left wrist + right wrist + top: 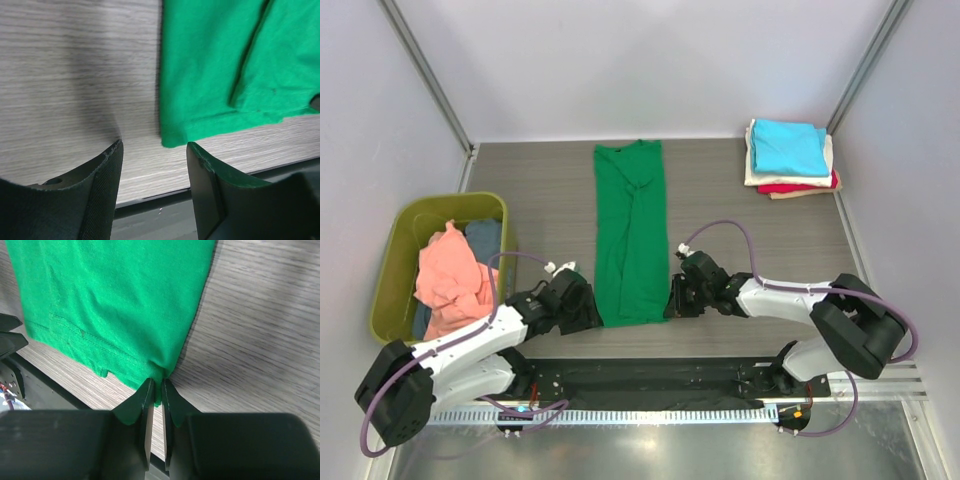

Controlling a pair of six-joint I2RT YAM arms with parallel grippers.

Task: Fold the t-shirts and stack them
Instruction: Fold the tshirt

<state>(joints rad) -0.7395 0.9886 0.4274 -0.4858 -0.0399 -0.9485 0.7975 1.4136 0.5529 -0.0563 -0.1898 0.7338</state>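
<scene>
We log green shirt [631, 235] flat on desk [540, 200] | right pincer [156, 382] clamped on near corner | left pincer [155, 144] apart by other corner

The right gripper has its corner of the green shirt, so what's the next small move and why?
Probably ease the left gripper forward onto the near left corner of the green t-shirt and close. Its jaws stand open with that corner just ahead, untouched, while the right gripper already pinches the near right corner. Lifting the hem evenly likely needs both.
</scene>
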